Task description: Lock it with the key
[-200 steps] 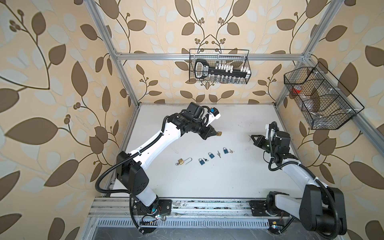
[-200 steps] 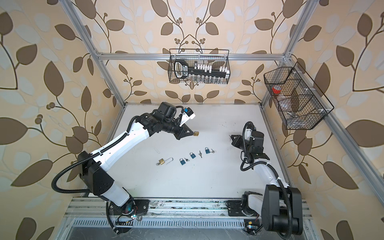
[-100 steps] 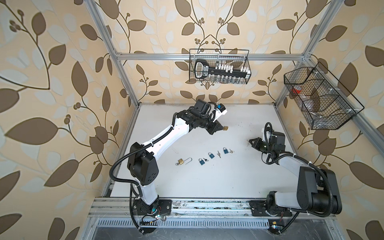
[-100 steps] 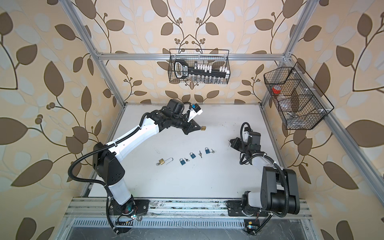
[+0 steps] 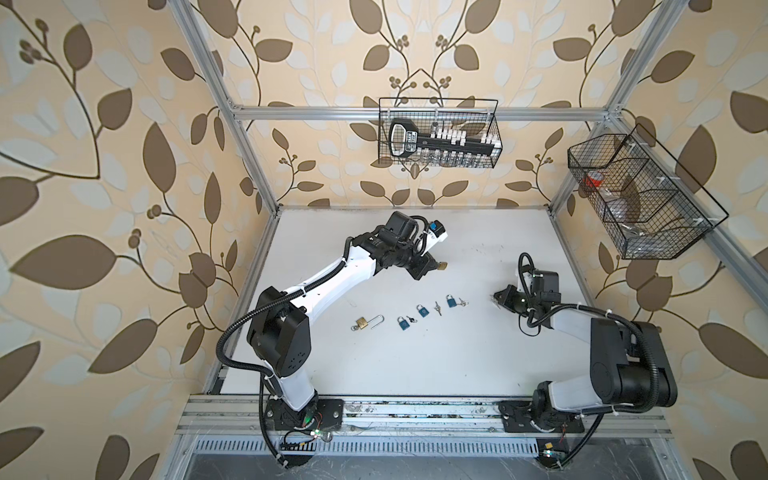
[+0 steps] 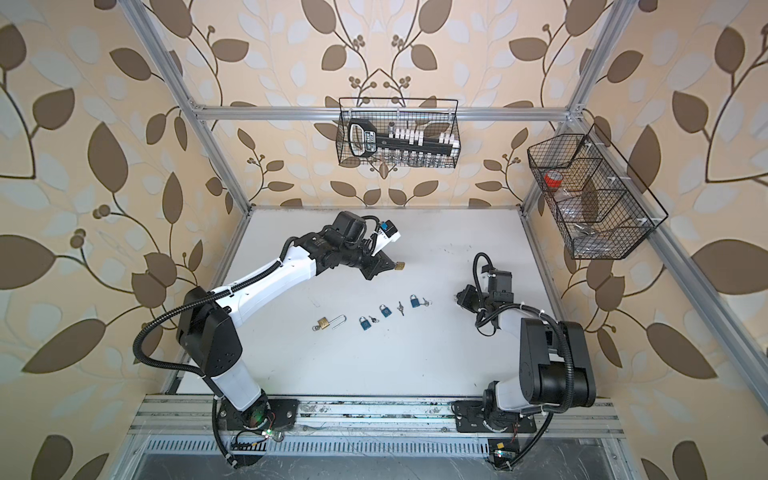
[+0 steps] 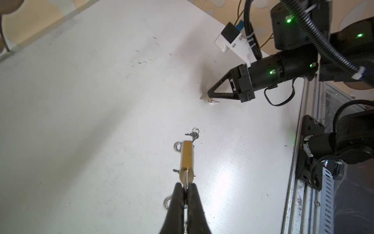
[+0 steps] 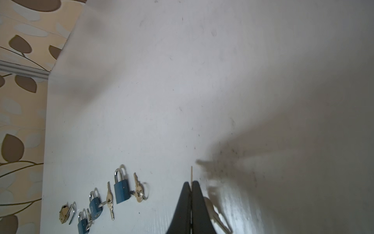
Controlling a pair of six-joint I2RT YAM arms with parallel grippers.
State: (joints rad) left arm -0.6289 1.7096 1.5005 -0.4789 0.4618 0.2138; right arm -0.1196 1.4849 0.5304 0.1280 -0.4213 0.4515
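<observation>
Table (image 5: 457, 365): white, bearing a row of spare padlocks (image 5: 423, 310) between the two arms. Left gripper (image 7: 185, 185): jaws clamped on the near end, apparently the shackle, of the brass padlock (image 7: 187, 156), held clear of the table. Right gripper (image 8: 191, 184): jaws pinched together on a key (image 8: 191, 174), blade edge-on, spare keys (image 8: 212, 210) dangling. Handling: line the blade up with the padlock's free end and close in slowly; a shackle-held body may swing. Writing: label on the black rack (image 5: 409, 137) in the rear basket (image 5: 496, 124), too small to read.
</observation>
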